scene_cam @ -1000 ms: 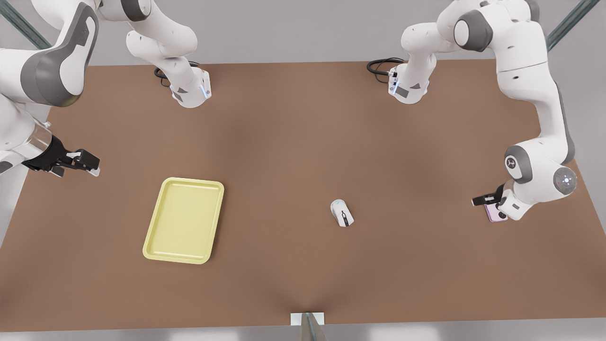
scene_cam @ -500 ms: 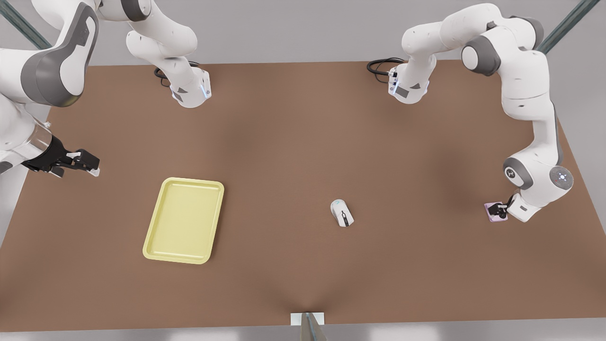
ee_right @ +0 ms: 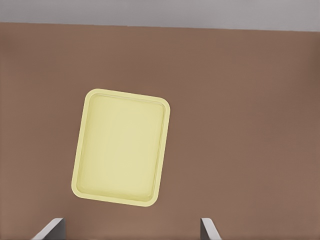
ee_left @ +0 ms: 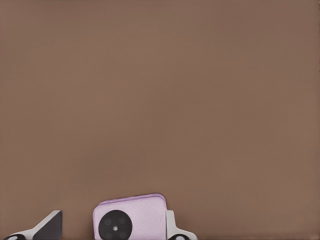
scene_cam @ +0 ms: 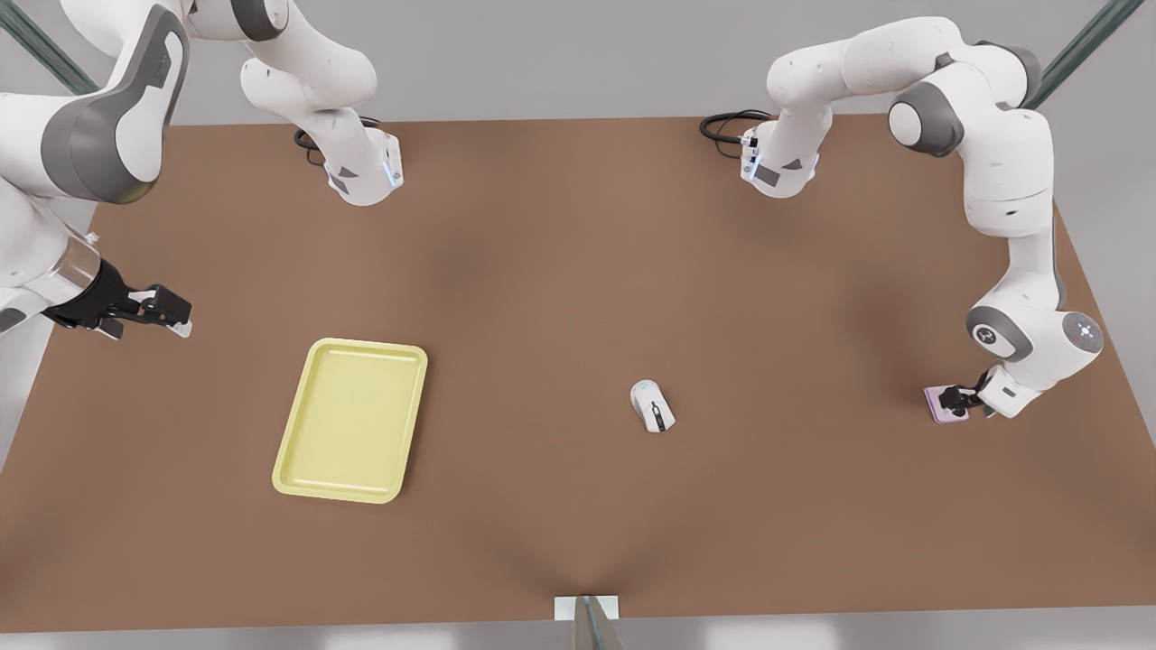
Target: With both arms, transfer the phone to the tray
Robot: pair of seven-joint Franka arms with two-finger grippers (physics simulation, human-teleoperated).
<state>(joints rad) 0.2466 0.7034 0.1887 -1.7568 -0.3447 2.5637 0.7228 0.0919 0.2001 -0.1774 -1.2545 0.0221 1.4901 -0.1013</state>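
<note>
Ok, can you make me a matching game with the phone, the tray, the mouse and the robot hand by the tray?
1 phone
2 tray
3 mouse
4 right end effector

A pale yellow
B white, mid-table
C open, waiting near the tray
D pink, between the fingers of the open left end effector

Pairs: 1-D, 2-A, 3-B, 4-C

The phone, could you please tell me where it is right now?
The phone lies on the table at the front view's far right, between the left hand's open fingers, well right of the white mouse.
</note>
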